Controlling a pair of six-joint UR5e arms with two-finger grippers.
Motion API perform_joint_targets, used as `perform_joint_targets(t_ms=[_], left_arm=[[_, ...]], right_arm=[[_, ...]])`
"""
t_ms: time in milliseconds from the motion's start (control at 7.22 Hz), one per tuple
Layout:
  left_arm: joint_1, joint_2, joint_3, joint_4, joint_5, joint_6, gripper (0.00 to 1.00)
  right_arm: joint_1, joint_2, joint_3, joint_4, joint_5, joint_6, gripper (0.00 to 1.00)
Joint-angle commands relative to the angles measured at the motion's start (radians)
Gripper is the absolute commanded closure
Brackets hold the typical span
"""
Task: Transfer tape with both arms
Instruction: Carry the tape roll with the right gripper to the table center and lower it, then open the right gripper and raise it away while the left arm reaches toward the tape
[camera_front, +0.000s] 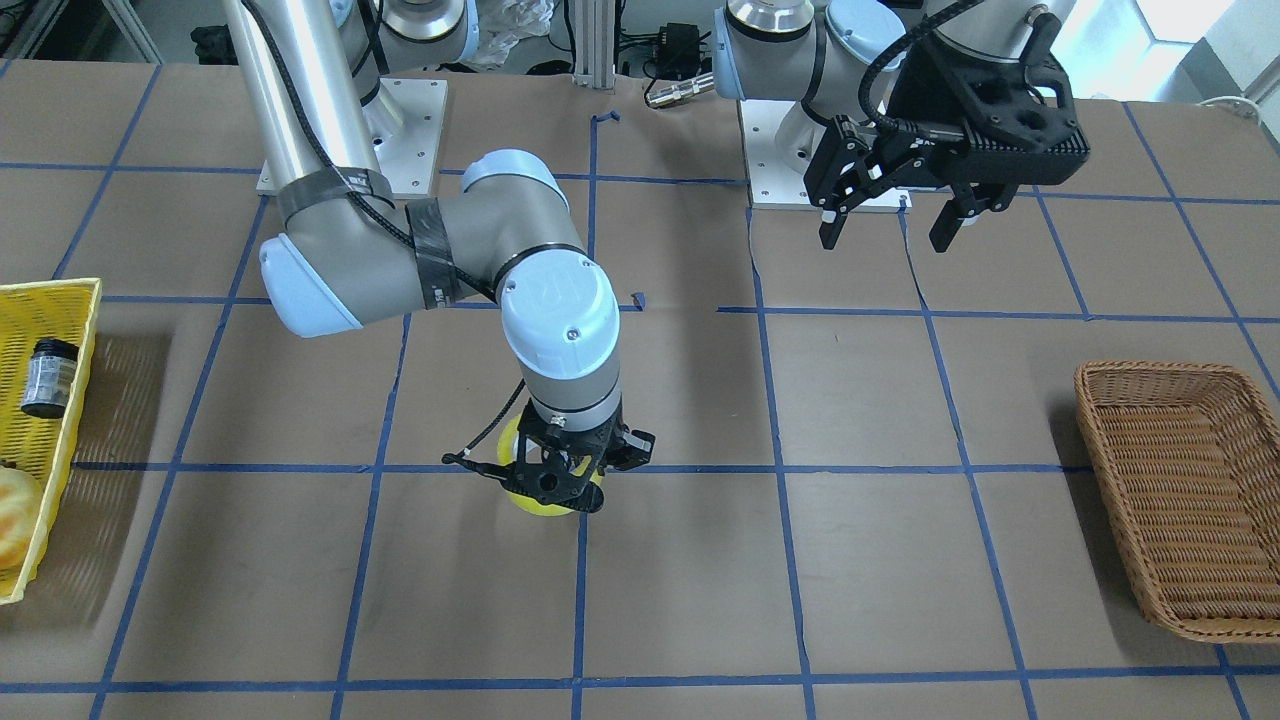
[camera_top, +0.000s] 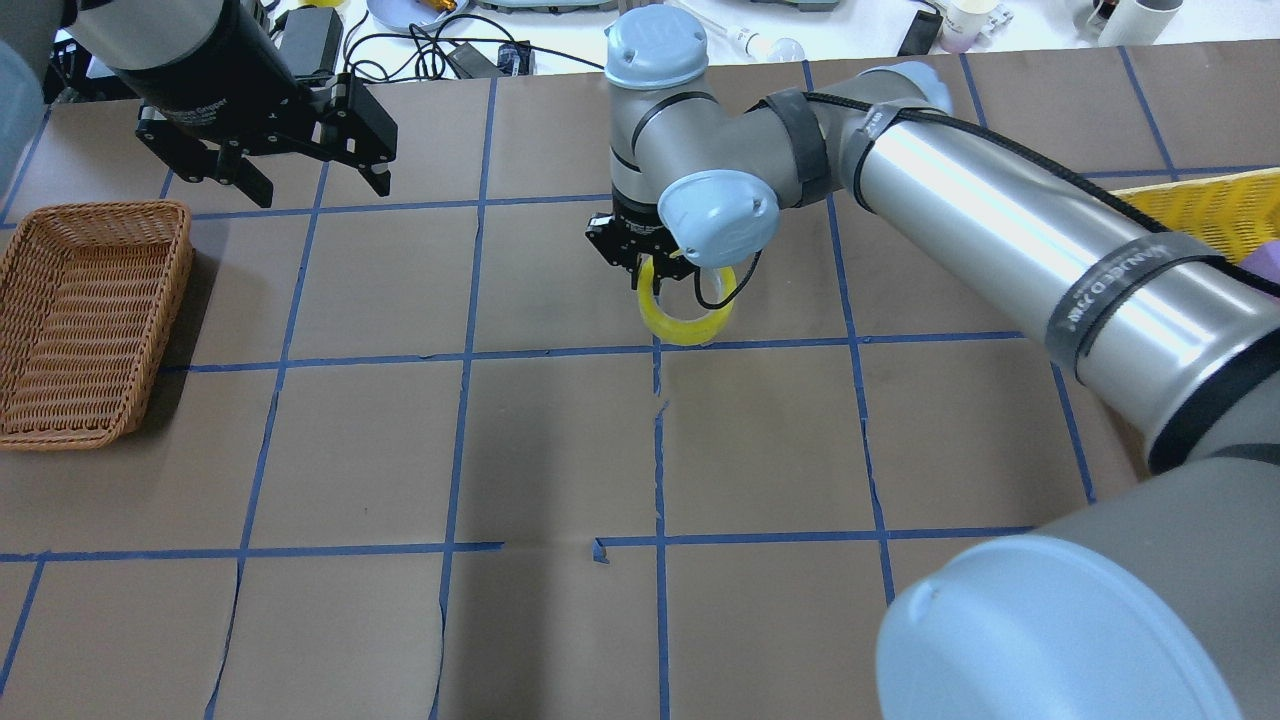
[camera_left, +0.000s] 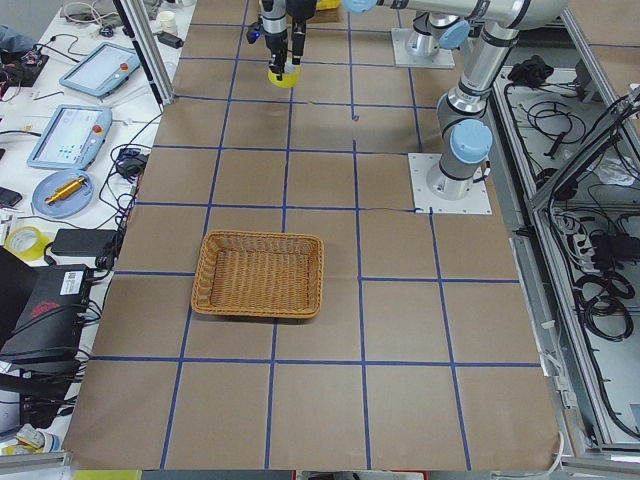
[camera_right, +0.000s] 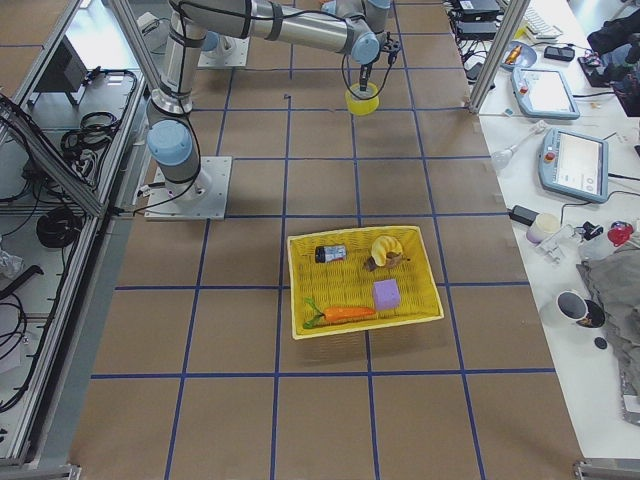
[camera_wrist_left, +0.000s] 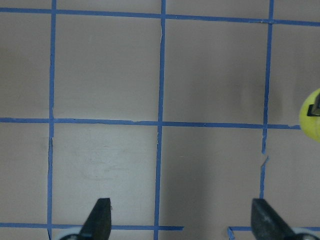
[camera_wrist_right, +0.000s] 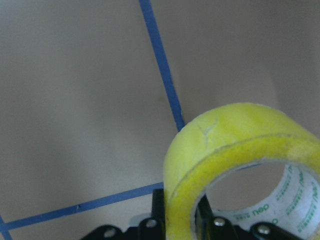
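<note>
1. Grips the tape by its wall with the right gripper, one finger inside the ring and one outside.
2. Holds that roll near the middle of the table, toward the edge far from the robot; well above the paper.
3. Hangs the left gripper spread wide and empty over the table's left half, near the wicker basket.

Brown table, wicker basket, yellow basket
</note>
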Motion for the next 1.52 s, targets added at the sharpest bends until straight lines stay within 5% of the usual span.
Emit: perform_joint_targets(t_ms=[0,138,277,415,831,1385], left_arm=[[0.0,0.0,0.0,0.0,0.0,0.0,0.0],[0.0,0.0,0.0,0.0,0.0,0.0,0.0],[0.003,0.0,0.003,0.002,-0.003,0.0,0.0],[0.003,-0.003,0.002,-0.003,-0.003,0.0,0.0],[0.009,-0.023,-0.009,-0.008,0.002,-0.002,0.0],[-0.052,-0.144,-0.099,0.165,-0.014,-0.026,0.0]], right_arm=[[0.01,0.057,-0.016,-0.02,0.046,0.065,1.0],[0.01,0.062,-0.014,-0.045,0.047,0.068,1.0],[0.01,0.062,-0.008,-0.046,0.048,0.073,0.59],[0.009,0.056,-0.004,-0.043,0.047,0.078,0.01],[-0.07,-0.061,0.001,0.008,0.041,-0.046,0.0],[-0.441,-0.324,0.005,0.322,0.028,-0.521,0.0]])
